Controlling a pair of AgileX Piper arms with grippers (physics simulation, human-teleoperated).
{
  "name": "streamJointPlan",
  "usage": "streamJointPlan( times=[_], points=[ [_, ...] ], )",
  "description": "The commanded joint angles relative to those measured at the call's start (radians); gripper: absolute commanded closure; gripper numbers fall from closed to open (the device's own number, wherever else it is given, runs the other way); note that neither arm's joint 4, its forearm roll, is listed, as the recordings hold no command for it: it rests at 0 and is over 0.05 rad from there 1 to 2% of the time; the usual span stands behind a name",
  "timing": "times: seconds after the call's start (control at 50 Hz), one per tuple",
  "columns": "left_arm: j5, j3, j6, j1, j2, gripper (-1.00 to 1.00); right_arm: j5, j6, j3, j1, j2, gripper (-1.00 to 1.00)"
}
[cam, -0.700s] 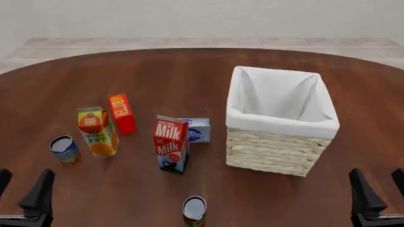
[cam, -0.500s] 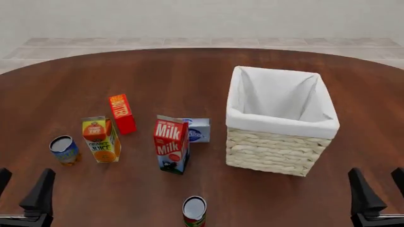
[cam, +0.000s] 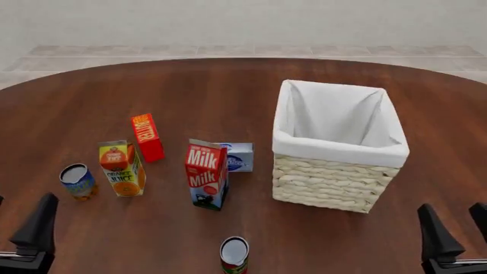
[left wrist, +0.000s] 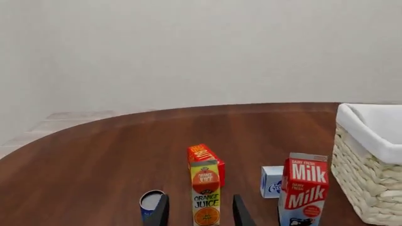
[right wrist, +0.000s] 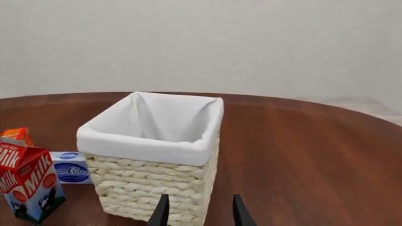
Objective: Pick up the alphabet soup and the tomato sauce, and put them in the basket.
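Left gripper (left wrist: 199, 214) low at the near left edge, fingers spread wide, nothing held. Just ahead of it: soup can (cam: 77, 181) upright on the table (cam: 228, 91), juice carton (cam: 122, 169) right beside. Sauce can (cam: 234, 253) off to its right, upright at the near edge, between both arms. Right gripper (right wrist: 199, 212) likewise wide and empty, low at the near right. Basket (cam: 335, 180) directly ahead of it, upright, milk carton (cam: 206, 174) beside the basket.

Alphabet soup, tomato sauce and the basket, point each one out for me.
alphabet soup (cam: 77, 180), front view, on its label just under the grey top.
tomato sauce (cam: 234, 251), front view, on its pale top.
basket (cam: 329, 182), front view, on its woven front wall.
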Motion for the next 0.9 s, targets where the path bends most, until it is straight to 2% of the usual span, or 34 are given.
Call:
streamJointPlan(
  times=[0.02, 0.06, 0.44, 0.58, 0.64, 0.68, 0.74, 0.8, 0.86, 0.9],
  points=[
    [0.017, -0.098, 0.013, -0.027, 0.038, -1.00, -0.003, -0.001, 0.003, 0.005, 0.002, -1.00],
    [0.027, -0.135, 0.010, -0.025, 0.049, -1.00, -0.003, -0.002, 0.003, 0.008, 0.002, -1.00],
    [0.044, -0.280, 0.009, -0.066, 0.160, -1.00, -0.017, -0.017, 0.004, 0.003, 0.016, -1.00],
    [0.082, -0.337, -0.027, -0.041, 0.225, -1.00, -0.014, -0.019, 0.004, 0.004, 0.012, -1.00],
    [0.124, -0.381, -0.048, -0.018, 0.246, -1.00, -0.017, -0.022, 0.004, -0.001, 0.016, -1.00],
    [0.145, -0.410, -0.031, -0.009, 0.260, -1.00, -0.017, -0.021, 0.004, -0.001, 0.016, -1.00],
    [0.179, -0.464, -0.059, 0.014, 0.285, -1.00, -0.019, -0.024, 0.005, 0.008, 0.018, -1.00],
    [0.218, -0.524, -0.042, 0.022, 0.325, -1.00, -0.019, -0.027, 0.005, 0.016, 0.019, -1.00],
    [0.252, -0.568, 0.013, 0.028, 0.359, -1.00, -0.015, -0.027, 0.005, 0.022, 0.016, -1.00],
    [0.274, -0.604, -0.066, 0.033, 0.369, -1.00, -0.011, -0.027, 0.005, 0.027, 0.010, -1.00]
  ],
)
